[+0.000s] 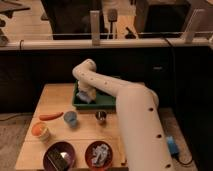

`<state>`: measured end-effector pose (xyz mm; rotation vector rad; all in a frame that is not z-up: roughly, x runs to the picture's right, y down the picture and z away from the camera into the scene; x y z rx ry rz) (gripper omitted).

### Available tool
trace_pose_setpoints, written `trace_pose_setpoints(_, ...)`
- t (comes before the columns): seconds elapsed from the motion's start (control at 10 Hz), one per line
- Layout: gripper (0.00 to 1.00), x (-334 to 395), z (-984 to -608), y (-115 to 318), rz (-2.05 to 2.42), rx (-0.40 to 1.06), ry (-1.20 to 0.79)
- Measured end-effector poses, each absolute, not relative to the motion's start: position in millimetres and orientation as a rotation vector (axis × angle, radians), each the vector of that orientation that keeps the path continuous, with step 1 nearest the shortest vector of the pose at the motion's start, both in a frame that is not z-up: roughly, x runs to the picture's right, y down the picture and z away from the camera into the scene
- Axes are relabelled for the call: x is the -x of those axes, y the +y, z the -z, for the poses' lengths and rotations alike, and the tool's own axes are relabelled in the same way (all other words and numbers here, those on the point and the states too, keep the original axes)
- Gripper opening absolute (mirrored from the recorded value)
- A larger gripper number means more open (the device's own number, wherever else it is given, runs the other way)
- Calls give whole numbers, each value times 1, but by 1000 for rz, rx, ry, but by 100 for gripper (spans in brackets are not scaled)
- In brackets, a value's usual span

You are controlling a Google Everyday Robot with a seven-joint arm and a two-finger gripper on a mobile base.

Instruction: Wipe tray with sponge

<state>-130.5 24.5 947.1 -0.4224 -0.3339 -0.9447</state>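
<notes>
The dark green tray sits at the back middle of the wooden table. My white arm reaches in from the lower right, bends over the tray's back left corner and comes down into it. The gripper is inside the tray at its left end. It is part open on the sponge, a pale grey-blue pad pressed against the tray floor under the fingertips. The gripper hides most of the sponge.
In front of the tray lie an orange carrot-like item, a blue cup and a metal cup. An orange cup and two dark bowls stand near the front edge. A blue object sits right of the arm.
</notes>
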Motion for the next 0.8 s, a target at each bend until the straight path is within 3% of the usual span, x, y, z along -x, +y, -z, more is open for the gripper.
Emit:
trace_pose_setpoints(0.5, 68, 116, -929, 57, 993, 437, -353)
trace_pose_setpoints(0.8, 68, 69, -943, 50, 924, 462, -303)
